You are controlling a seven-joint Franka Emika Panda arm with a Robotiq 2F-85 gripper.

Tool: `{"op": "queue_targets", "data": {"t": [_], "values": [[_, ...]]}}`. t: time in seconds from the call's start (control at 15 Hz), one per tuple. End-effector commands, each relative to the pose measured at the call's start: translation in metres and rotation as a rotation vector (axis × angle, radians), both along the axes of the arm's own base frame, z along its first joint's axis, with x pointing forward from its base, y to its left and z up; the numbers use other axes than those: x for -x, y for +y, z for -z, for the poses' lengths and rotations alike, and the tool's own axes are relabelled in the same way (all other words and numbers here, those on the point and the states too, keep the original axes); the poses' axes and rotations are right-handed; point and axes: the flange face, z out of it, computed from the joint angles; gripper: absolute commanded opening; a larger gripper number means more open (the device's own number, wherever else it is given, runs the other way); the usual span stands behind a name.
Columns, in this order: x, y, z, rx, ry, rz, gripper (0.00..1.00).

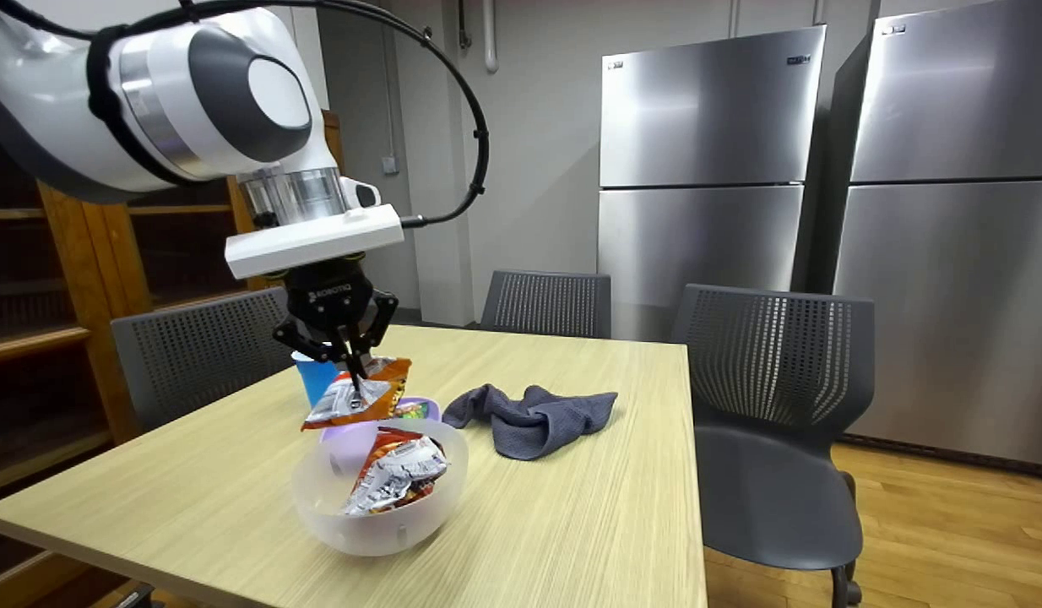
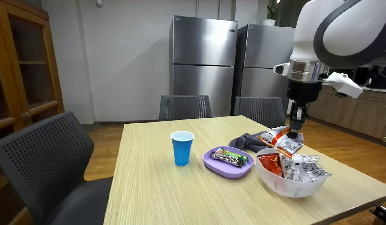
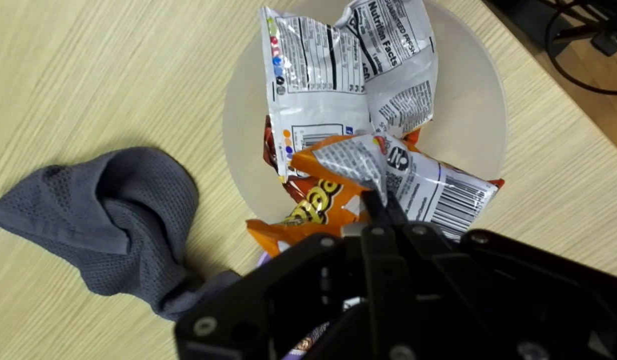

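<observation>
An orange and silver snack bag [image 1: 392, 377] hangs from my gripper [image 1: 358, 384], whose fingertips are shut on a pinched fold of its silver back. In the wrist view the bag [image 3: 413, 175] spreads to both sides of the gripper [image 3: 383, 205], over the edge of a translucent white bowl [image 3: 471, 85]. Inside that bowl lie several more bags, among them a silver-backed one [image 3: 318, 100] and a red one [image 2: 269, 164]. Some of the bowl's contents are hidden under the held bag. In an exterior view the held bag [image 2: 276, 137] is just above the bowl's rim.
Beside the bowl sits a purple plate [image 2: 230, 172] with a wrapped bar [image 2: 229, 157] on it. A blue cup [image 2: 182, 151] stands farther along the table [image 2: 149, 187]. Next to the plate lies a crumpled grey cloth [image 1: 538, 422]. Dark chairs [image 1: 774, 380] surround the table.
</observation>
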Motion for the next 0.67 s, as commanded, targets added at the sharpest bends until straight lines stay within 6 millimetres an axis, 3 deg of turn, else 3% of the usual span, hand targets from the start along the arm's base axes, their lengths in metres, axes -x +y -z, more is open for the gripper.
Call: {"op": "queue_targets", "data": {"t": [0.0, 0.27, 0.6], "values": [[0.001, -0.01, 0.005, 0.034, 0.004, 0.038, 0.0], [0.005, -0.01, 0.015, 0.102, 0.034, 0.041, 0.0], [0.002, 0.004, 0.031, 0.135, 0.054, -0.011, 0.0]]}}
